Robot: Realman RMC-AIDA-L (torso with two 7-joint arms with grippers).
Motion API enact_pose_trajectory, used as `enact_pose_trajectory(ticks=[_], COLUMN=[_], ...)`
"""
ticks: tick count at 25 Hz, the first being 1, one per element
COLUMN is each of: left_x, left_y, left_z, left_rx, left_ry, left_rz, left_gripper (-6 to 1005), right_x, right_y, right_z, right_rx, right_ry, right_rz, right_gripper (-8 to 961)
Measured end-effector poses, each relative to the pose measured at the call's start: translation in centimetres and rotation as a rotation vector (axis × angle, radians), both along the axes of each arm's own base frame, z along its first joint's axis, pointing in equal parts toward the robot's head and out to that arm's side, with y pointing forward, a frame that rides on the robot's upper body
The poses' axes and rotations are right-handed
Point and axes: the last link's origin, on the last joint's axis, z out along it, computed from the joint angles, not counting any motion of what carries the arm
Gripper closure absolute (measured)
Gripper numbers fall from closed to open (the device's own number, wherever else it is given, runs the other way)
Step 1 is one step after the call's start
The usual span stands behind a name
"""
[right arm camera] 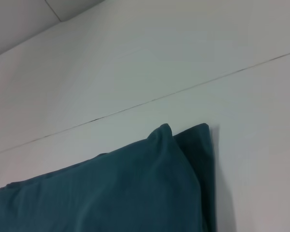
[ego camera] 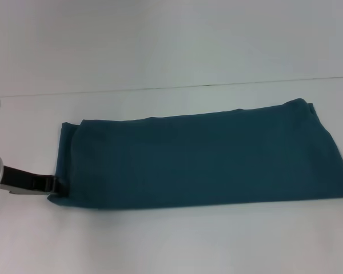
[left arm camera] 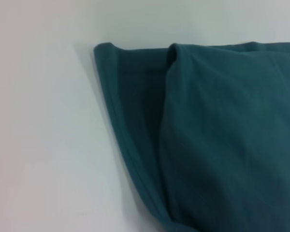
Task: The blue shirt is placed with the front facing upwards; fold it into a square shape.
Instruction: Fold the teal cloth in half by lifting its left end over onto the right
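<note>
The blue shirt lies on the white table as a long, plain teal band running left to right, with no lettering showing. Its left end shows two stacked layers, the upper one set back from the hemmed lower one. My left gripper comes in low from the left and touches the shirt's near-left corner. The right wrist view shows the shirt's far-right corner, again in two layers. My right gripper shows in no view.
The white table extends in front of and behind the shirt. A thin seam line crosses the surface beyond the shirt. The shirt's right end reaches the head view's right edge.
</note>
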Motion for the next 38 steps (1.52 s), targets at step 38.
enact_pose_trajectory(ticks=[38], left_x=[-0.2], left_y=[-0.7], left_z=[3.0], left_rx=[0.051], left_ry=[-0.059], left_rz=[0.040], left_gripper=[569], right_x=[-0.1], right_y=[0.1], right_z=[0.0], right_rx=[0.000], right_ry=[0.002], right_rz=[0.003], right_gripper=[147])
